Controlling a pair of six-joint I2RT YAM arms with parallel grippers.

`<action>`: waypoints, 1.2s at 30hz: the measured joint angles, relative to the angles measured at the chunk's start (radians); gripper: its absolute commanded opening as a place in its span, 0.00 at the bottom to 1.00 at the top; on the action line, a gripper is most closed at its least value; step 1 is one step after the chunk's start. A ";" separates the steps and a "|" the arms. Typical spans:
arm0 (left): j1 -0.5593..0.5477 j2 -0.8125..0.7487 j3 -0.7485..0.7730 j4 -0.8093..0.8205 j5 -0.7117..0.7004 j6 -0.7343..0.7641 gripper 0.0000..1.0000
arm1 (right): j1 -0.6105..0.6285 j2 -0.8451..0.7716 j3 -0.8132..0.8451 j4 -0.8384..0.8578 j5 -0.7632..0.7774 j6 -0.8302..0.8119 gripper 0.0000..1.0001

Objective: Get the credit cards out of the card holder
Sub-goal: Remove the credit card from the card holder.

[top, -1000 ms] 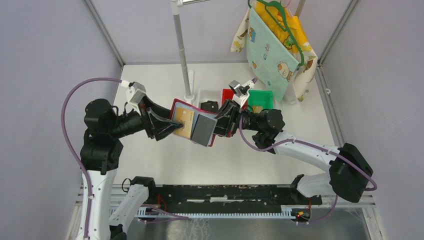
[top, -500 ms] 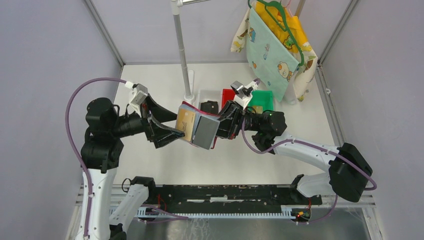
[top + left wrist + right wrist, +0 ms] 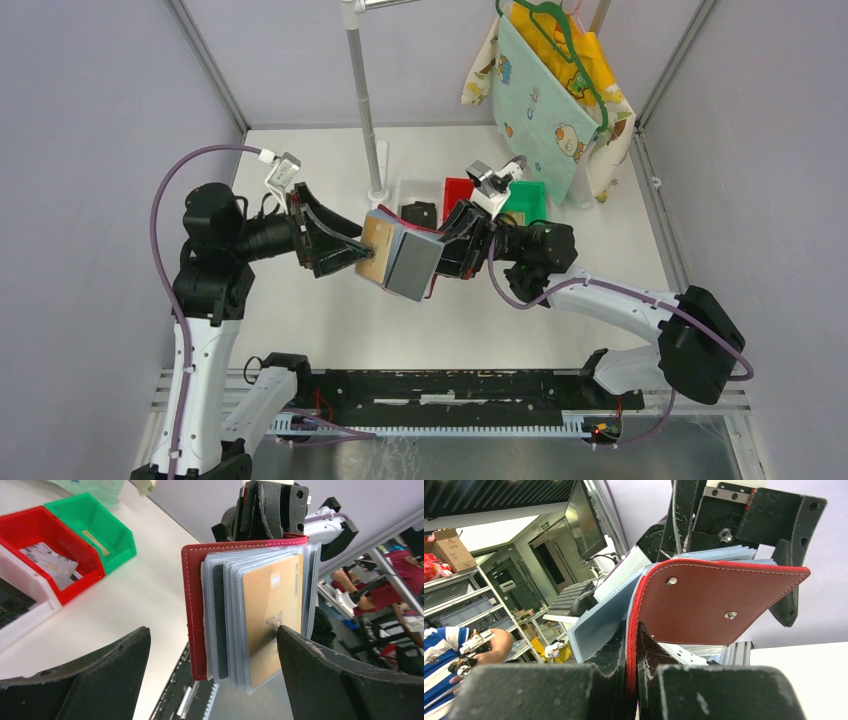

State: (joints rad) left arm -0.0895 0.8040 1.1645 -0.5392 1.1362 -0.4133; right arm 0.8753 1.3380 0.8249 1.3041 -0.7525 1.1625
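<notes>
Right gripper [image 3: 631,650] clamps the holder [image 3: 192,595]. Left gripper [image 3: 212,635] gapes wide, with a sleeved gold card [image 3: 272,610] between its jaws, not yet pulled. Other sleeves' contents are unclear.

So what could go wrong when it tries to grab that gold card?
The gold card sits inside a clear sleeve, so the open left gripper might pinch the plastic too, and the card would not slide out. Also, the card holder hangs in the air, gripped only at one edge by the right gripper; a hard tug could pull it loose.
</notes>
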 measured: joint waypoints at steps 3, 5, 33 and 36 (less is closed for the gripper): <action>0.000 0.001 -0.014 0.045 0.025 -0.095 1.00 | 0.000 0.000 0.013 0.015 -0.007 0.004 0.00; 0.000 0.002 -0.016 0.066 0.035 -0.146 1.00 | 0.000 0.000 0.023 0.023 -0.009 0.007 0.00; 0.001 -0.032 0.110 0.292 0.052 -0.619 0.96 | 0.011 0.165 0.256 0.249 0.008 0.220 0.00; 0.001 -0.031 0.113 0.294 0.048 -0.623 0.96 | 0.012 0.173 0.264 0.249 0.012 0.227 0.00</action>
State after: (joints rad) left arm -0.0883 0.7734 1.2774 -0.2447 1.1847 -1.0367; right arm 0.8871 1.5108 1.0889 1.5532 -0.7406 1.3891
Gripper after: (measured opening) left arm 0.964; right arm 0.088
